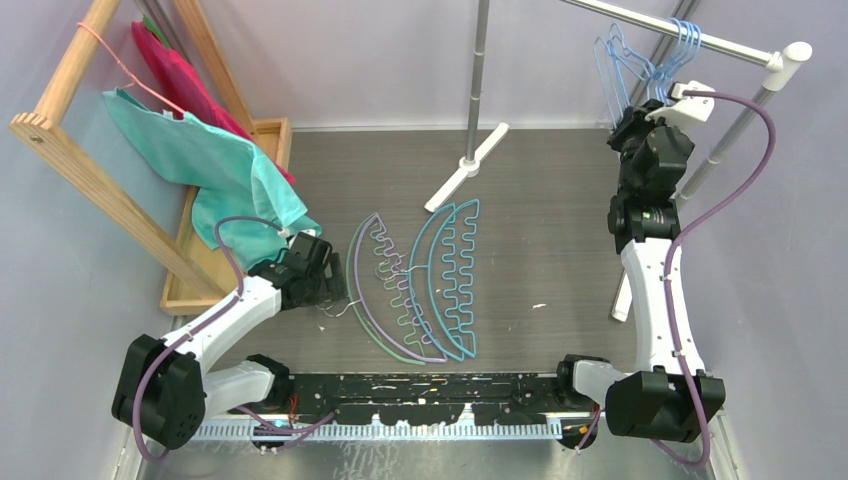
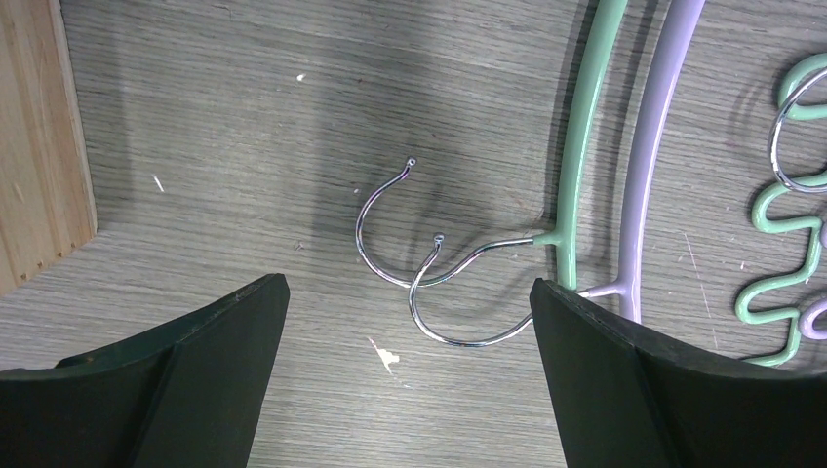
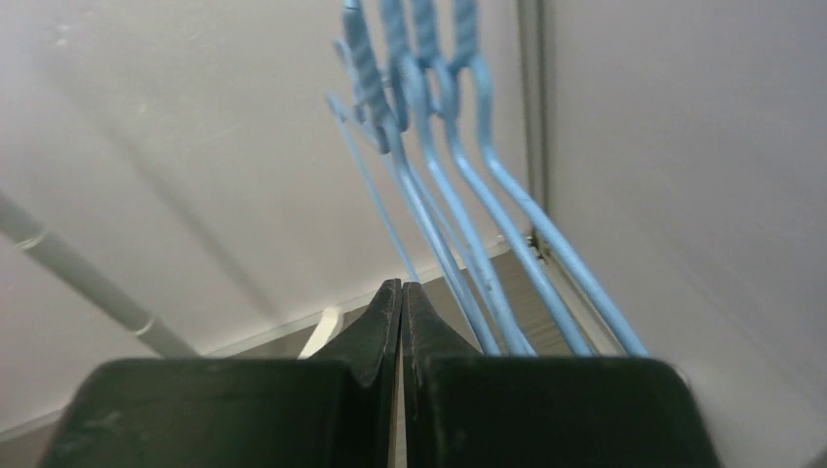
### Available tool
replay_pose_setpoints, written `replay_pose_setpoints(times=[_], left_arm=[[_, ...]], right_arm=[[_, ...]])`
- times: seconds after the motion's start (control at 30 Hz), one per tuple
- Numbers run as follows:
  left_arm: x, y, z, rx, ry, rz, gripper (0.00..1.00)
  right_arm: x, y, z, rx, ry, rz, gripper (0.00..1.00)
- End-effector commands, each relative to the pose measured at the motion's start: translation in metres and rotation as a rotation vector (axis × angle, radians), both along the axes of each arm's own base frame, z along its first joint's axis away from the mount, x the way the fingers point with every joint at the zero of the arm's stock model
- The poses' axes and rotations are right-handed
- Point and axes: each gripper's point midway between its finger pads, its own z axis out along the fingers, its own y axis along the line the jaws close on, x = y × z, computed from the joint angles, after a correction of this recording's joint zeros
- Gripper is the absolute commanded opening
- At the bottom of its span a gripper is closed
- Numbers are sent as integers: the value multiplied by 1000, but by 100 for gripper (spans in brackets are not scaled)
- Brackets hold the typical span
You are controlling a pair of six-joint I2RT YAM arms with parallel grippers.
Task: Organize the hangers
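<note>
Four arched hangers lie on the table: one lilac (image 1: 362,285), one green (image 1: 398,300) and two teal (image 1: 452,280), with zigzag lower bars. My left gripper (image 1: 335,278) is open just left of them. In the left wrist view it (image 2: 410,285) hovers over two metal hooks (image 2: 390,234), one joined to the green arch (image 2: 585,127), the other to the lilac arch (image 2: 663,127). Several light-blue wire hangers (image 1: 640,65) hang on the silver rail (image 1: 700,35). My right gripper (image 1: 627,115) is raised beside them, shut and empty (image 3: 402,285); the blue wires (image 3: 458,195) run just right of its fingers.
A wooden rack (image 1: 60,140) at the left carries a teal cloth (image 1: 215,170), a red cloth (image 1: 175,70) and a pink wire hanger (image 1: 110,50). A wooden tray (image 1: 272,135) lies under it. A grey pole on a white foot (image 1: 465,165) stands at the back.
</note>
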Motion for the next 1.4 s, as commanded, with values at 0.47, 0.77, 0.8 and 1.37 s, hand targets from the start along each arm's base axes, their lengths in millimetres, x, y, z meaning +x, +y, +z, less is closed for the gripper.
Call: replay_pose_setpoints(times=[0.47,0.77,0.8,1.37], left_arm=[[8,-6,-1,-43,-46,-2,98],[10,-6,0,-37,-45,-2,98],[10,-7,0,-37,-46,-3,98],[16,-3,8,0,-41,-8,98]], right_arm=[[-11,80,47,-77,-190,443,7],[-17,106,68,-101,-257,583,10],[-16,105,72,-95,-274,571,10],[26,81,113,-89,-353,250,9]])
